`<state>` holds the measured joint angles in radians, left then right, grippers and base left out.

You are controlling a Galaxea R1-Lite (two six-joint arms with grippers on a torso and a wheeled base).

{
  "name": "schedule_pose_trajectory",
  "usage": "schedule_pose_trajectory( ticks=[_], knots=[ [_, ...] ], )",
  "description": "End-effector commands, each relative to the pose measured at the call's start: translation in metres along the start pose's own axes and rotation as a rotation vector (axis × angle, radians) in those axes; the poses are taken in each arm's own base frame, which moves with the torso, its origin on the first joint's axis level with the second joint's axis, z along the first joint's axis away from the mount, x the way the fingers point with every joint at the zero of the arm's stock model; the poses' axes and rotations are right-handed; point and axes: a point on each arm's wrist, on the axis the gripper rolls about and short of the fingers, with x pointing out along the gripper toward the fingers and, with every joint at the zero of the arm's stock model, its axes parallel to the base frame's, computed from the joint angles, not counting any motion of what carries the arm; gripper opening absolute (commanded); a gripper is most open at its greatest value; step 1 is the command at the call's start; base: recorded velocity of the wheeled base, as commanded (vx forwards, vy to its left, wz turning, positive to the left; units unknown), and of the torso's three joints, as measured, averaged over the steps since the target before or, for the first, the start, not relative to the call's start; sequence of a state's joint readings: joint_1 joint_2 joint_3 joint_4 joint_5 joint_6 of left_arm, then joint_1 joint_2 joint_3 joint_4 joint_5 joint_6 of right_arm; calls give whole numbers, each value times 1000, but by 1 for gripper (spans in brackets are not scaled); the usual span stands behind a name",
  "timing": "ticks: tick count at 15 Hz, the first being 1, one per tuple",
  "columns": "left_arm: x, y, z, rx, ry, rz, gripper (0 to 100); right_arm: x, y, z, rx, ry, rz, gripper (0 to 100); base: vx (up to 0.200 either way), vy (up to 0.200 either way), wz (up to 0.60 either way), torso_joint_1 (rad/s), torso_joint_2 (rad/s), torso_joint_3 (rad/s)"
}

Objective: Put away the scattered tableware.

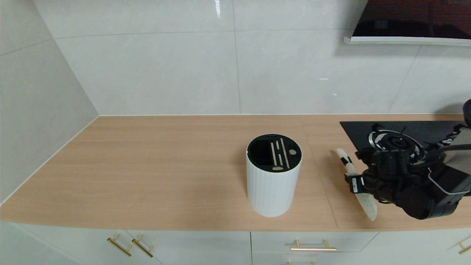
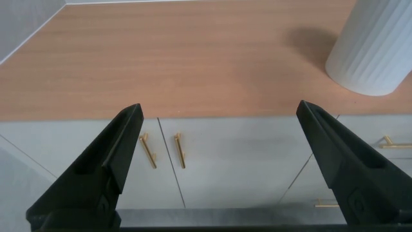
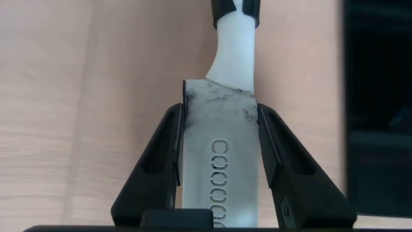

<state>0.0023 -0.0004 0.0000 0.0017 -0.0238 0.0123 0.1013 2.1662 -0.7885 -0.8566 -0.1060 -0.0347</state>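
Note:
A white ceramic knife (image 1: 368, 207) with a black-banded handle lies on the wooden counter (image 1: 147, 165), right of a white ribbed holder (image 1: 273, 184) whose black top has slots. My right gripper (image 1: 358, 184) is low over the knife. In the right wrist view its fingers (image 3: 174, 148) press both sides of the knife's blade (image 3: 222, 129), shut on it, with the handle pointing away. My left gripper (image 2: 219, 109) hangs open in front of the counter's front edge, above the cabinet doors, holding nothing. The holder (image 2: 376, 45) stands off to its side.
A black cooktop (image 1: 357, 129) with a gas burner (image 1: 393, 141) lies just behind the right gripper. A range hood (image 1: 412, 22) hangs above it. Tiled walls close off the back and left. Brass drawer handles (image 1: 312, 248) line the cabinets below.

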Motion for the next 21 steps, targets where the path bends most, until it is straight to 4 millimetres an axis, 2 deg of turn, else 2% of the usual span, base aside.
schedule_pose_trajectory(
  ticks=[1,2,4,5,7,8,9,10,11,12,13,15,16,17,18,19,20,21],
  knots=[
    [0,0,0,0,0,2,100,-25,-2,24,8,-87,6,0,0,0,0,0,0,0],
    [-1,0,4,-1,-14,3,100,-45,-1,41,10,-155,19,0,0,0,0,0,0,0],
    [-5,0,28,-1,-37,-18,100,-73,2,69,14,-268,41,0,0,0,0,0,0,0],
    [4,0,54,-3,49,-63,100,-83,3,93,18,-344,56,0,0,0,0,0,0,0],
    [31,-2,91,-15,148,-164,100,-84,6,120,17,-367,64,0,0,0,0,0,0,0],
    [66,-3,133,-27,202,-244,100,-85,7,144,17,-386,71,0,0,0,0,0,0,0],
    [79,-3,144,-29,217,-265,100,-86,10,150,15,-395,80,0,0,0,0,0,0,0],
    [122,-8,174,-49,255,-311,100,-92,18,167,8,-443,122,0,0,0,0,0,0,0],
    [147,-18,189,-135,273,-360,100,-98,25,173,5,-467,148,0,0,0,0,0,0,0],
    [164,-35,199,-256,274,-424,100,-106,33,175,6,-480,162,0,0,0,0,0,0,0],
    [181,-55,202,-381,272,-474,100,-123,42,168,30,-475,194,0,0,0,0,0,0,0],
    [214,-79,194,-452,239,-460,100,-151,52,171,48,-509,247,0,0,0,0,0,0,0],
    [223,-85,190,-463,237,-460,100,-161,54,173,50,-529,260,0,0,0,0,0,0,0],
    [244,-114,179,-485,249,-484,100,-180,54,174,47,-537,278,0,0,0,0,0,0,0],
    [256,-135,172,-476,241,-460,100,-198,60,173,40,-535,317,0,0,0,0,0,0,0],
    [263,-155,168,-469,230,-444,100,-214,70,167,36,-512,375,0,0,0,0,0,0,0],
    [268,-164,168,-469,220,-434,100,-226,81,162,36,-495,431,0,0,0,0,0,0,0],
    [262,-177,167,-469,239,-473,100,-239,100,152,10,-460,512,0,0,0,0,0,0,0]
  ],
)
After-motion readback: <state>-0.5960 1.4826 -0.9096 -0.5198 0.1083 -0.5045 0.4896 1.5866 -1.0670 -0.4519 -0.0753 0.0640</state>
